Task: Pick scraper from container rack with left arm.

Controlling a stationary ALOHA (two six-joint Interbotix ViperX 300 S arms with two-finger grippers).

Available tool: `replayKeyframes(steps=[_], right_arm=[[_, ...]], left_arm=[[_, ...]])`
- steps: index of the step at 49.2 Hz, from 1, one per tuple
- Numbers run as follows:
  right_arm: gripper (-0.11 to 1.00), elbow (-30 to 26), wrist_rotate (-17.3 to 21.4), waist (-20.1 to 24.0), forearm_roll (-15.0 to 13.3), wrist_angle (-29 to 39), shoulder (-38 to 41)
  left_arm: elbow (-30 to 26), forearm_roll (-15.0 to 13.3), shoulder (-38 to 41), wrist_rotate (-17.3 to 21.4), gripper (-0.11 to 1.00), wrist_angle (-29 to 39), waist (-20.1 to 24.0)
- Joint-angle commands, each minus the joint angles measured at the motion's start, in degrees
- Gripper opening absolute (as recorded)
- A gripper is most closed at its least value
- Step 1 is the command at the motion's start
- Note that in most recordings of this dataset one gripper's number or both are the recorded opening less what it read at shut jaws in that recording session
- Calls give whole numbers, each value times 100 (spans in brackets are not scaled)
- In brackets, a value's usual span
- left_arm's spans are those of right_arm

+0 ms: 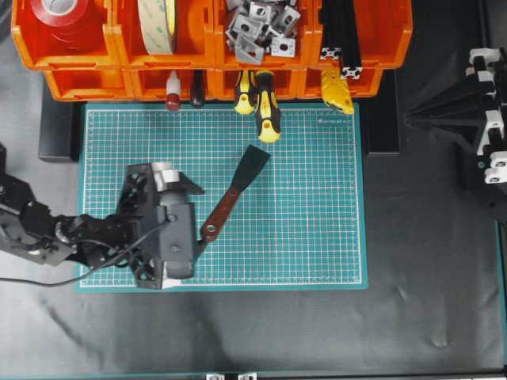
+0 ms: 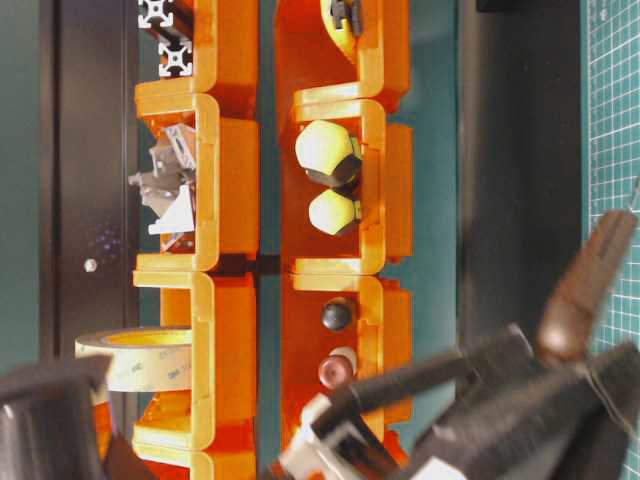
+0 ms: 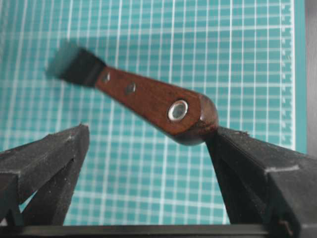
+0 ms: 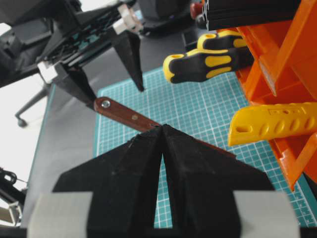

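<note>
Overhead view shows one scraper [image 1: 234,195] tilted over the green mat [image 1: 317,237], handle end in the air, out of the rack [image 1: 198,55], with its dark blade pointing up-right toward the bins and its wooden handle pointing down-left. The left gripper [image 1: 198,218] sits at the handle end, above the mat's left side. In the left wrist view its two fingers [image 3: 44,158] stand spread wide, released; the right-hand finger touches the rounded handle end, while the other is well apart from it, so nothing is clamped. The scraper's handle carries one metal-ringed hole near its end and two small rivets nearer the blade. The rack is two tiers of orange bins along the mat's top edge; four upper bins are visible in the overhead view. They hold, from left to right, one red tape roll [image 1: 67,16], one tan tape roll [image 1: 158,24], a pile of grey metal brackets [image 1: 261,32] too jumbled to count, and black aluminium profiles [image 1: 341,39]. From the lower tier protrude one red-tipped tool [image 1: 172,91], one dark-tipped tool [image 1: 196,91], two yellow-and-black screwdrivers [image 1: 265,107] and one yellow perforated part [image 1: 338,91]. The right gripper [image 4: 162,134] is seen in its own wrist view with both fingers pressed together, clenched on nothing, parked at the right edge well apart from the scraper.
</note>
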Motion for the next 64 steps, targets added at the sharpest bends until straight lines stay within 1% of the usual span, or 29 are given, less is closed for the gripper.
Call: replayKeyframes(steps=[1,14,26,33,39,46,57,64], right_arm=[[1,-141,9,-9,9,9,88],[1,-141,9,-9,9,0,88],[1,-141,9,-9,9,9,79],[1,-141,0,-9,9,0,70],[1,-141,0,-9,9,9,70],[1,-158,0,-18,9,9,44],[1,-167,-9,-18,0,9,0],[1,-167,-9,-18,0,9,0]], left_arm=[[88,18,-255,-123,91,0,-114],[422,18,-510,-255,91,-9,-299],[650,18,-773,-782,91,-132,-360],[809,18,-1195,-756,91,-123,-378],[1037,18,-1828,-721,90,-97,-378],[1362,18,-2839,-712,90,-88,-457],[1916,18,-4509,-686,90,-53,-466],[2127,18,-5379,-431,90,70,-466]])
